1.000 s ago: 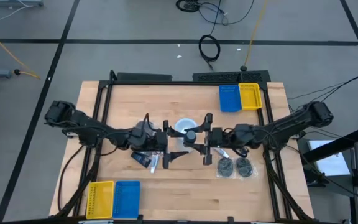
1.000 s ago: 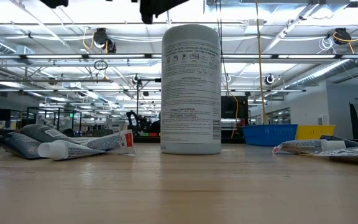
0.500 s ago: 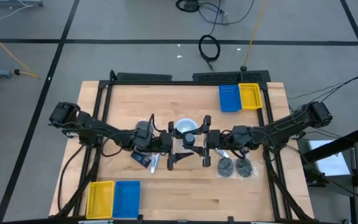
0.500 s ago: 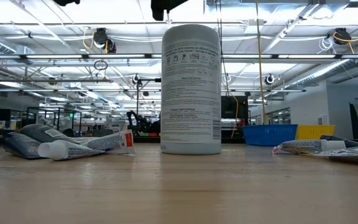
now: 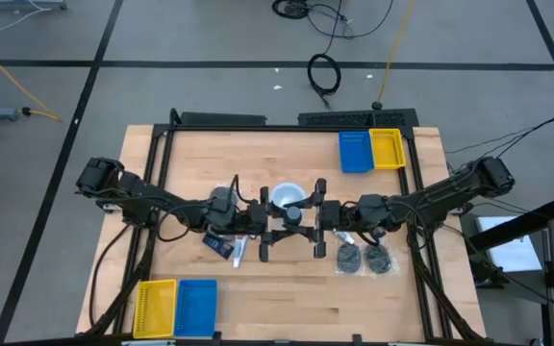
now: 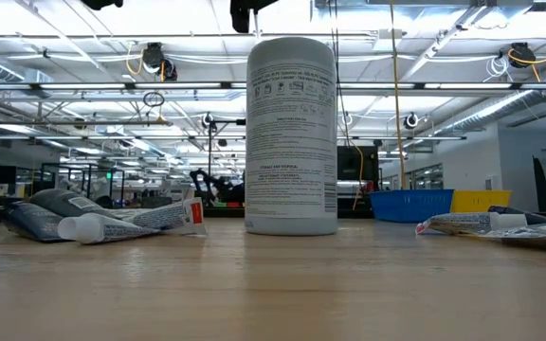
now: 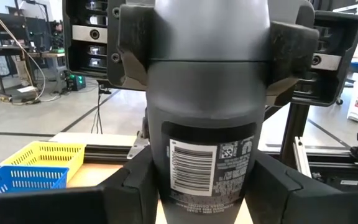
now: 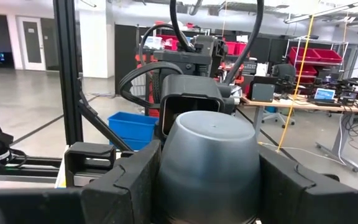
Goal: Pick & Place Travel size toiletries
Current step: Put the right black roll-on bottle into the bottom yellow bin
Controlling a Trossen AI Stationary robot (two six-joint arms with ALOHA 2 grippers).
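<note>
Left wrist view: bottle (image 7: 207,118) between tool (image 7: 204,186) fingers.

Grey floor (image 5: 210,38) crossed by dark lines and loose cables (image 5: 323,73); bright ceiling lights (image 6: 444,57) overhead.

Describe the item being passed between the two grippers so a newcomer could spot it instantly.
Start at the tall white cylinder standing mid-table. Just in front of it, above the table, the left gripper and right gripper meet on a small dark grey bottle, barcode label on its side. Unlike the tubes and flat discs lying on the wood, it is off the table, held between both grippers.
</note>
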